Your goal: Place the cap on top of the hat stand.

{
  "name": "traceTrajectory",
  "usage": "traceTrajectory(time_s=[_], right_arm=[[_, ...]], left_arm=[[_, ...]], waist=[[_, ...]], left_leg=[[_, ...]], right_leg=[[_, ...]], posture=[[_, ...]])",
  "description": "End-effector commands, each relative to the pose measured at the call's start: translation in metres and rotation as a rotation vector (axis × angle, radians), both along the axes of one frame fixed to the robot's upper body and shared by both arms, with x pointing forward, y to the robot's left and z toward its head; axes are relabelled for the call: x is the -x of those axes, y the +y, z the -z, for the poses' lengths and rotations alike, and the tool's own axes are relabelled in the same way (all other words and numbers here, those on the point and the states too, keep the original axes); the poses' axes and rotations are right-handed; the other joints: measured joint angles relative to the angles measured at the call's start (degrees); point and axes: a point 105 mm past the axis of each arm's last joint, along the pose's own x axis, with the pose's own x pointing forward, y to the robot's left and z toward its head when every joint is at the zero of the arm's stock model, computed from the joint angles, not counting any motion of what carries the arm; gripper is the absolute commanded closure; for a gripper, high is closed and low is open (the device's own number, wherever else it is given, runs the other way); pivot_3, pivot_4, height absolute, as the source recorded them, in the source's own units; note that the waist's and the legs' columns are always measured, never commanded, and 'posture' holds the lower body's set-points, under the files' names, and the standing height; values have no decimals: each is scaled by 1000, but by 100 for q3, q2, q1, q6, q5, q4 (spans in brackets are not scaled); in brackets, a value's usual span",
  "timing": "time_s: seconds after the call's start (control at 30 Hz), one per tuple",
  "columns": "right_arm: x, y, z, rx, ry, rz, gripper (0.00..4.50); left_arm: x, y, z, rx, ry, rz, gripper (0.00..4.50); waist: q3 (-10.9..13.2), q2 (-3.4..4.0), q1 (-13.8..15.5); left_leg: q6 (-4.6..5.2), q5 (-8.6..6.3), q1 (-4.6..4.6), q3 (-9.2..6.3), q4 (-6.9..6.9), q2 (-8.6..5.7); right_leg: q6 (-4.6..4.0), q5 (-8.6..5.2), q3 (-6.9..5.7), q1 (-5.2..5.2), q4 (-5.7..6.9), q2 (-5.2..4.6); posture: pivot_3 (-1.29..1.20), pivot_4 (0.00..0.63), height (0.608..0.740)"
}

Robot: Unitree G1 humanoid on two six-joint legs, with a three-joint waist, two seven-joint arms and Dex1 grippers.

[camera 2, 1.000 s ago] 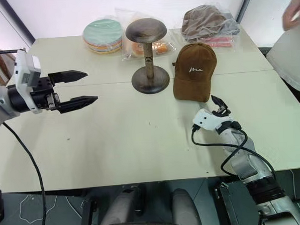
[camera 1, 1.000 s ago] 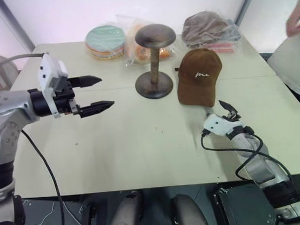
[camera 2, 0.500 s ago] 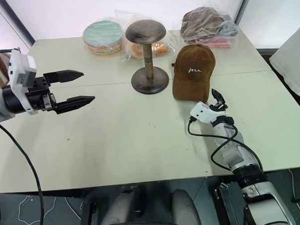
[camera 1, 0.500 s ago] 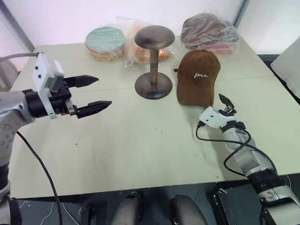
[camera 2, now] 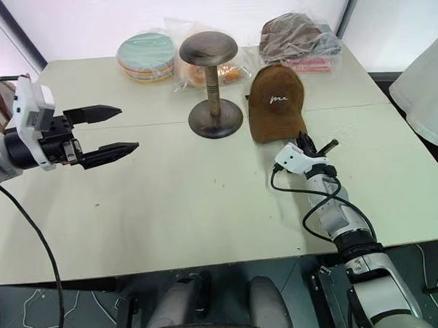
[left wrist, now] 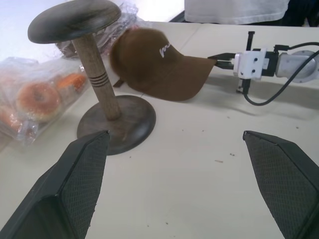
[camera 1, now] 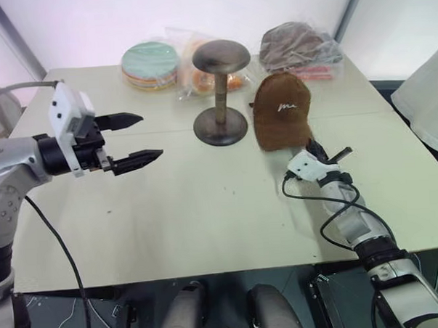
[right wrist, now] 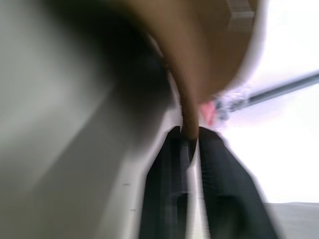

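Cap (camera 1: 280, 118) sits on the table (camera 1: 206, 208) just beside the stand (camera 1: 221, 91), its brim pinched in the right gripper (right wrist: 188, 142), left gripper (camera 1: 134, 138) wide and empty; lifting and placing remain.

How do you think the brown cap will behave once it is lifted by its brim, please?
The cap is probably light, since it already tilts up off the table with the right hand pinching just the brim edge. The curved brim looks fairly stiff, so it should carry the crown without folding. The soft crown may sag or swing, so settling it on the stand could need care.
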Motion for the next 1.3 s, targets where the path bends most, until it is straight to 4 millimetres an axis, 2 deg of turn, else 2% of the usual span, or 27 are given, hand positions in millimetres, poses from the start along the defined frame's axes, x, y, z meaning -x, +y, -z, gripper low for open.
traceTrajectory(time_s=[0.03,0.4,0.5,0.57,0.8,1.0,1.17,1.3], right_arm=[[3,5,13,8,32,-13,4461],[5,9,5,-9,-18,-12,4461],[6,9,-6,-28,-51,-8,4461],[7,9,-23,-80,-95,4,4461],[17,12,-105,-198,-289,28,4461],[28,23,-159,-223,-413,11,4461],[36,44,-196,-251,-483,-50,4461],[39,62,-209,-258,-502,-106,4461]], left_arm=[[5,2,-14,0,-59,-7,0],[3,1,-14,6,-62,-4,0],[2,1,-14,8,-63,-2,0],[2,1,-14,8,-63,-1,0],[0,-1,-12,13,-57,7,0],[-2,-5,-10,22,-47,24,0],[-5,-8,-8,27,-41,40,0],[-7,-10,-7,29,-39,48,0]], waist=[[0,0,-11],[0,0,-59],[0,1,-61],[2,2,-60],[14,21,-62],[14,22,-57],[15,22,-60],[15,22,-64]], left_leg=[[0,0,0,0,-1,0],[6,-3,0,0,-5,0],[6,-3,-1,0,-7,0],[6,-3,-3,0,-8,0],[6,-3,-16,1,-9,-1],[10,-6,-17,1,-11,-1],[11,-6,-20,1,-12,-2],[10,-6,-21,1,-13,-2]], right_leg=[[0,0,0,0,0,1],[0,0,1,-1,0,0],[0,0,1,-3,0,0],[0,-1,2,-6,0,0],[0,0,4,-22,1,-1],[0,0,4,-26,1,-1],[0,0,4,-29,1,-3],[0,0,4,-34,1,-2]], posture=[[0,150,740],[0,150,740],[0,150,740],[0,150,740],[0,150,740],[0,150,740],[0,150,740],[0,150,740]])
